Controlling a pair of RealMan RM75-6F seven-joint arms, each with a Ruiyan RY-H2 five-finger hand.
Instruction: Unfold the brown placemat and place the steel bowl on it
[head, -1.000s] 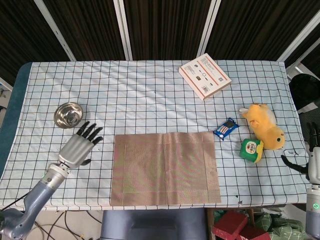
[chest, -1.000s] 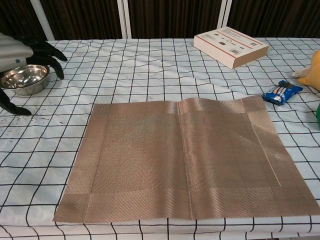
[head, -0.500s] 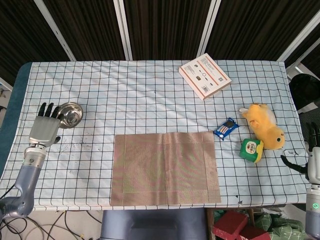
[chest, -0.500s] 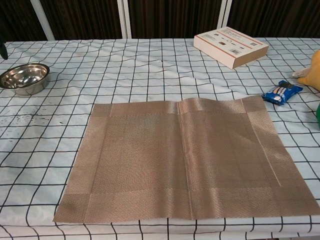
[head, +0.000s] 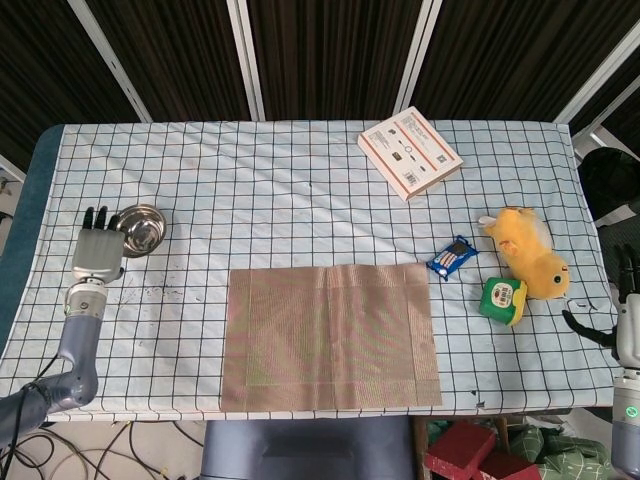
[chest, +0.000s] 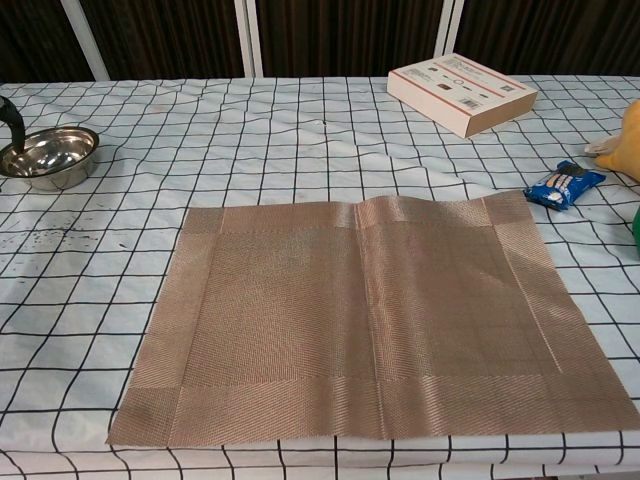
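Change: since a second ago the left robot hand (head: 98, 248) has swung from the near right of the steel bowl (head: 138, 230) round to its left side; bowl and placemat have not shifted.
Placemat: the brown placemat (head: 330, 336) lies unfolded and flat at the near middle of the counter (head: 300, 190), a faint crease running down its centre, its near edge close to the counter's near edge.
Bowl: the steel bowl stands upright on the checked cloth at the far left, well apart from the placemat and not on it.
Left robot hand: just left of the bowl, fingers pointing to the far side and partly curled, holding nothing; whether a finger touches the rim cannot be told. In the chest view only a dark fingertip shows at the left edge by the bowl.
Right robot hand (head: 622, 318): raised at the near right corner beyond the counter's edge, partly cut off; its state cannot be told.
Other things: a white and red box (head: 409, 152) at the far right, a blue packet (head: 452, 256) just right of the placemat's far corner, a yellow plush toy (head: 528, 251) and a green pack (head: 502, 299) further right.
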